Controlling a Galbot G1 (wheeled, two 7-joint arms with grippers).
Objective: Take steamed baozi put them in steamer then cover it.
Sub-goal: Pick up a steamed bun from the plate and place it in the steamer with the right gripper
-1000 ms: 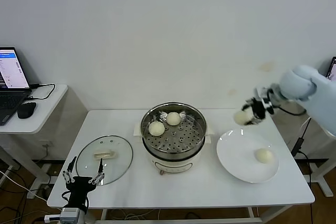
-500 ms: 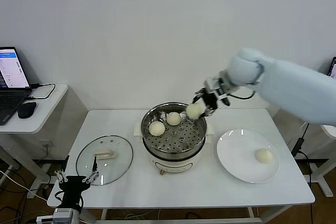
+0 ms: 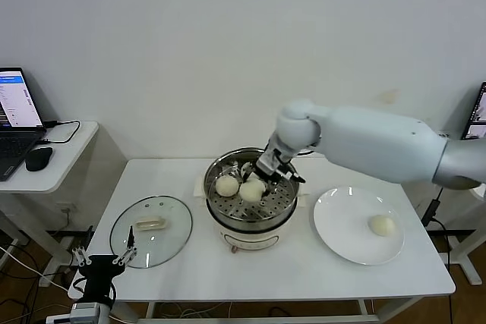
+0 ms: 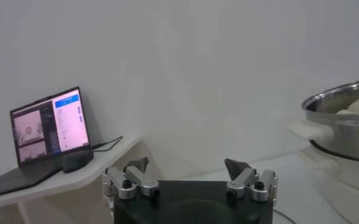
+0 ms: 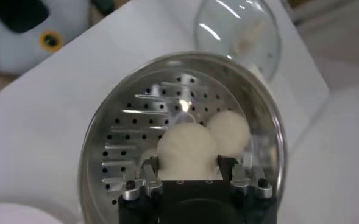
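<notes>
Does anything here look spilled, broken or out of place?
Nothing stands out. The round clear glass lid lies flat on the white table, beside the shiny steel steamer pot. One cream-white bun sits on the flat white plate. The right gripper holds another bun inside the pot.

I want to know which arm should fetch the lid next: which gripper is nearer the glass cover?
Left. The left gripper hangs open just off the table's front edge by the cover; the right gripper is over the steamer, holding a baozi.
</notes>
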